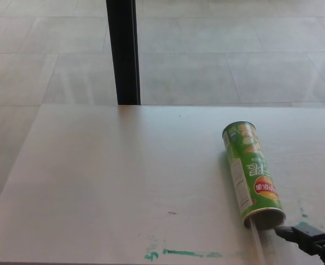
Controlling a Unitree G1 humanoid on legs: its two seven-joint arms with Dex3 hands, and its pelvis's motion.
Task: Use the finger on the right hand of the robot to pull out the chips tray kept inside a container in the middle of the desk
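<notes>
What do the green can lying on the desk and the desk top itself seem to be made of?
The green can looks like cardboard tube under a glossy printed wrap, with a thin metallic-looking rim at its open near end; the sheen and crisp print suggest this. The desk seems a pale, smooth laminate or painted board: matte, evenly coloured, with faint scuffs and green smears near its front edge.

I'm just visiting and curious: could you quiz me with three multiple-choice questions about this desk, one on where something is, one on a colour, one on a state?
1. Where does the chips can lie on the desk?
A. right part B. far left C. on the floor
2. The can is mainly:
A. blue B. green C. black
3. The can is:
A. upright B. lying on its side C. hanging

Answers:
1 A, it lies right of the middle.
2 B, the label is green.
3 B, its open end faces the right hand, which is beside it.
</notes>
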